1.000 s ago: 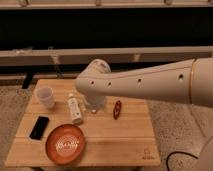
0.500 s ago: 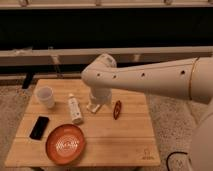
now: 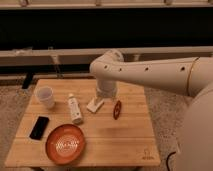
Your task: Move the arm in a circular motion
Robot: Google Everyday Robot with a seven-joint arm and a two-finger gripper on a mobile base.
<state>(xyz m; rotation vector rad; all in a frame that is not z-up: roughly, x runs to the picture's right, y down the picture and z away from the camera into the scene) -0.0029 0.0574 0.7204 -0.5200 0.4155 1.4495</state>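
My white arm (image 3: pixel 150 72) reaches in from the right over the wooden table (image 3: pixel 125 135). Its wrist (image 3: pixel 106 87) points down at the table's middle back. The gripper (image 3: pixel 95 105) hangs well above the tabletop, between a white bottle (image 3: pixel 75 109) lying on its left and a small reddish-brown object (image 3: pixel 117 109) on its right. It holds nothing that I can see.
A white cup (image 3: pixel 45 96) stands at the back left. A black phone (image 3: pixel 39 127) lies at the left edge. An orange ribbed plate (image 3: pixel 65 143) sits at the front left. A dark wall with a rail (image 3: pixel 50 52) runs behind the table.
The arm and gripper have moved a little to the right, away from the bottle. The things on the table have not moved.
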